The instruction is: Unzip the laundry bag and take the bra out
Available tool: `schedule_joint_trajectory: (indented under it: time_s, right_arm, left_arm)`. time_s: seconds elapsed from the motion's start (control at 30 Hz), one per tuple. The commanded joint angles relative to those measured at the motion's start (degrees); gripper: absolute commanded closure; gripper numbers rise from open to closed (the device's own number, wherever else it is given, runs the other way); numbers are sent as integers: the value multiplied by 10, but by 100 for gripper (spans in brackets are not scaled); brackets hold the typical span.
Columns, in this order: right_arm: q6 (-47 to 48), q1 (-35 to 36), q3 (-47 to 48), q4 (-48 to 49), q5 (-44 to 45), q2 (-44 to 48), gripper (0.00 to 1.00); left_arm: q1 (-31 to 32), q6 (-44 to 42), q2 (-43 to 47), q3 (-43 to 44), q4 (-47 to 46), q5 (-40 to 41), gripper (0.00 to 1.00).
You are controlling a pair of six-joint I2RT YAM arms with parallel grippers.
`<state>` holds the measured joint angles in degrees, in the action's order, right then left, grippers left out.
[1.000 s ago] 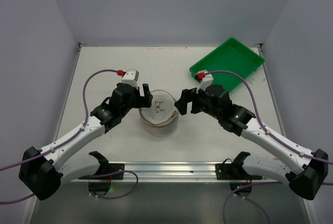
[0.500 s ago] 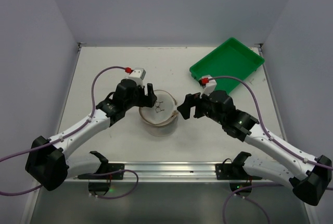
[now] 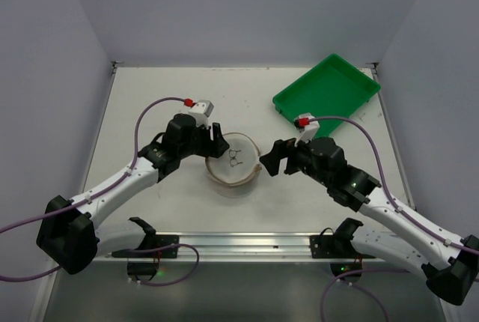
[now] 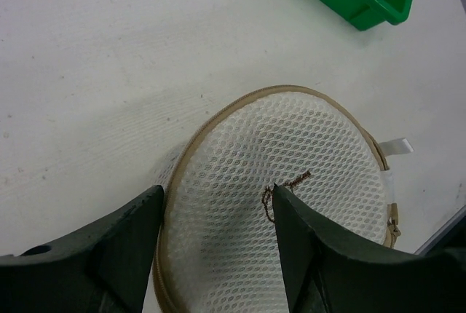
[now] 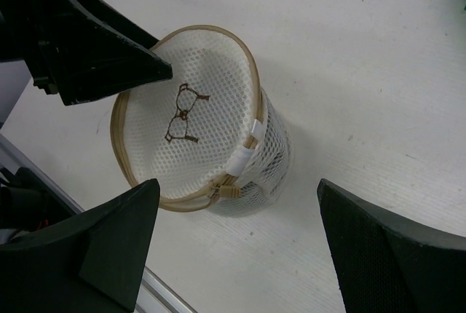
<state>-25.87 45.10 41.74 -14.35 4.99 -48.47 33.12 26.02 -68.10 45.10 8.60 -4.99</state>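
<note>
Overhead first: plain lilac-grey walls (image 3: 239,7) box in a white table (image 3: 165,97). A green tray (image 3: 327,90) sits at its far right corner and a metal rail (image 3: 239,241) runs along the near edge. The laundry bag (image 3: 233,163) stands mid-table, with the left gripper (image 3: 213,142) and right gripper (image 3: 267,159) close in on either side.

Left wrist now: jaws spread apart with nothing gripped, the bag's mesh face filling the gap, and the tabletop faintly speckled.

Right wrist: fingers (image 5: 95,247) splayed wide, holding nothing. The bag stands upright just ahead, bra drawing (image 5: 182,113) facing up and zip pull (image 5: 230,191) on the near rim.
</note>
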Motion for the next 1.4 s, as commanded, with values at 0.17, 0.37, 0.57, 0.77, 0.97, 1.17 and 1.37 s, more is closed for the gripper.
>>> schedule_joint_trajectory:
  time_s: [0.17,0.37,0.57,0.77,0.97,1.17,1.37]
  right_arm:
    - [-11,3,-11,8,12,31,10]
    - [-15,2,-10,5,12,31,10]
    - [-16,2,-12,5,16,41,10]
    - [-17,3,-14,3,19,45,10]
    - [-19,2,-12,-7,37,69,10]
    - [-20,2,-10,-23,54,99,10]
    - [-28,2,-16,-43,72,125,10]
  left_arm:
    - [-3,7,26,-5,-30,-70,42]
    - [-3,9,21,-5,-42,-98,61]
    - [-4,10,19,4,-40,-104,91]
    - [-3,10,18,21,-36,-109,100]
    - [-3,-5,18,85,7,-114,100]
    - [-4,-56,9,172,117,-22,100]
    - [-4,-56,-33,236,156,-53,100]
